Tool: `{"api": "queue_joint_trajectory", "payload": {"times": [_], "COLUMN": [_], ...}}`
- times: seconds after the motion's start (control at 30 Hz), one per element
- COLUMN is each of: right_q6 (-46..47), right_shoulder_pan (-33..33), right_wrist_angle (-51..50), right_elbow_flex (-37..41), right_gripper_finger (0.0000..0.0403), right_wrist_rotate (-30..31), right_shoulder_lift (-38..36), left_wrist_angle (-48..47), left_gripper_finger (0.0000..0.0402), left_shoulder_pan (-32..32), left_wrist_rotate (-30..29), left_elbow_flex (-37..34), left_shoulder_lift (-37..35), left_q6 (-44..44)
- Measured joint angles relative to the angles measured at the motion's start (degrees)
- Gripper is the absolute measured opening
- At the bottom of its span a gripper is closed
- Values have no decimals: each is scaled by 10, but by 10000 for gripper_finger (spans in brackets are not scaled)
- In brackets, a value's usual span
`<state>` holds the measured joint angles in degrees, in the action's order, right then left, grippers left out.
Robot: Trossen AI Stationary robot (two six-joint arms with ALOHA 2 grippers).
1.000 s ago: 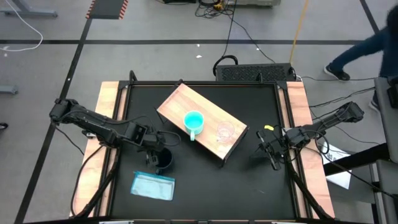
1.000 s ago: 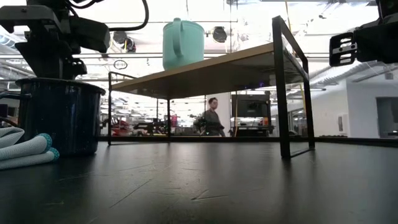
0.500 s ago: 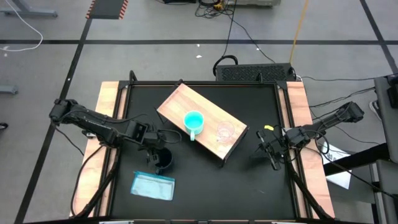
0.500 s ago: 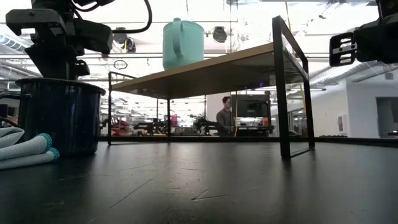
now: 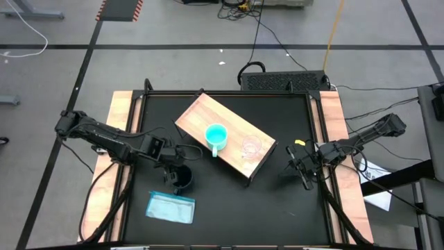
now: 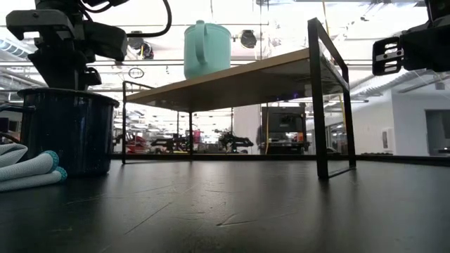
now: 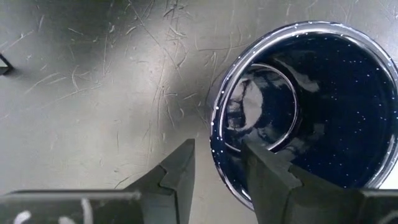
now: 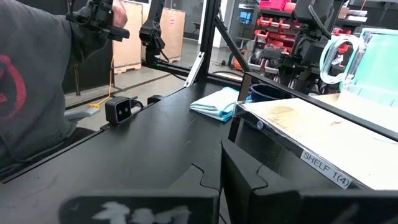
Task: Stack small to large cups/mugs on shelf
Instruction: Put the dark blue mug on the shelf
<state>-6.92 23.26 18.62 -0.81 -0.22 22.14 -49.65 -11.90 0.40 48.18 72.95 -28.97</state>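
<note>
The dark navy mug (image 5: 182,180) stands upright on the black table near its left side, also seen in the low view (image 6: 67,130). My left gripper (image 7: 217,149) points steeply down over the mug's rim and is open around its wall. On the light-wood shelf (image 5: 232,118), which stands on black legs (image 6: 320,98), sit the turquoise mug (image 5: 216,135) and, to its right, the small clear cup (image 5: 250,146). My right gripper (image 5: 305,171) waits shut and level at the table's right side, holding nothing. My left gripper has the navy mug's wall between its open fingers at the rim (image 7: 214,134), on the side toward its own arm. One finger (image 7: 264,171) is inside the mug and the other finger (image 7: 180,171) outside. The fingers come from above, slanting down. The mug stands upright, its base on the table.
A folded light-blue cloth (image 5: 171,207) lies near the front left, just before the navy mug. A small black camera (image 8: 121,109) sits on the tabletop. A person in a grey top (image 8: 31,74) is close by in the right wrist view. A yellow object (image 5: 298,144) lies near the right arm.
In the low view my left gripper's fingers have drawn closer together over the navy mug's rim; the mug has stayed where it was. A person behind the table has walked off to the right and out of sight.
</note>
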Motion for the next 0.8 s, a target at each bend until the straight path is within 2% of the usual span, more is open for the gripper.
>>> {"api": "queue_joint_trajectory", "payload": {"times": [0.8], "right_q6": [1], "right_shoulder_pan": [0], "right_wrist_angle": [-1], "right_elbow_flex": [0], "right_gripper_finger": [0], "right_wrist_rotate": [0], "right_shoulder_lift": [0], "left_wrist_angle": [7], "left_gripper_finger": [123], "left_shoulder_pan": [0], "left_wrist_rotate": [-5], "left_elbow_flex": [0], "left_shoulder_lift": [0], "left_q6": [2]}}
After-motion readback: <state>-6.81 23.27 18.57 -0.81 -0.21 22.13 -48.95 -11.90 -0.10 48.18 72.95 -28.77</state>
